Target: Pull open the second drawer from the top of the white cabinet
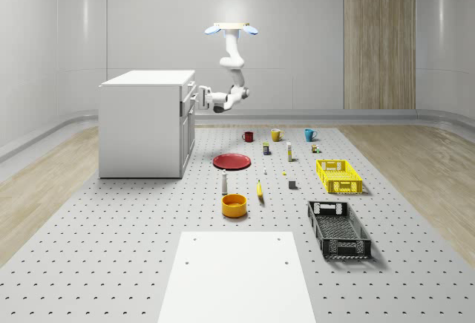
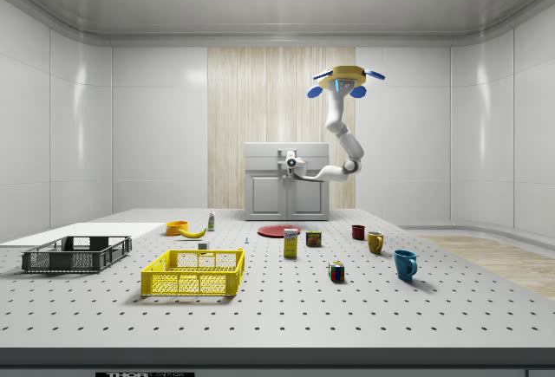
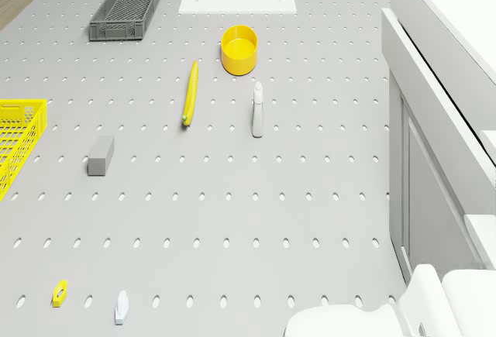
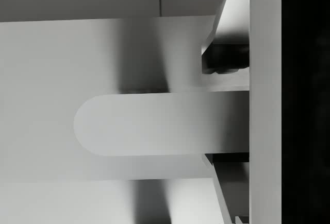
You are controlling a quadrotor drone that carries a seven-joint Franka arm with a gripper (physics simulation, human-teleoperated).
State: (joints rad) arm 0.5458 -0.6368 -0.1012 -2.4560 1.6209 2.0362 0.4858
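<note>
The white cabinet stands on the perforated floor at the whole-scene view's left, its drawer front facing right. The drone hovers in the air to the right of the cabinet's front, well above its top. Its arm bends down and back toward the cabinet. My gripper is at the upper drawers, level with the cabinet's top part. In the wrist view a rounded drawer handle lies between my two fingers, which press on it from both sides. The gripper is shut on this handle.
On the floor in front of the cabinet lie a red plate, a small bottle, a banana and an orange bowl. Three mugs, a yellow crate, a black crate and a white mat lie further off.
</note>
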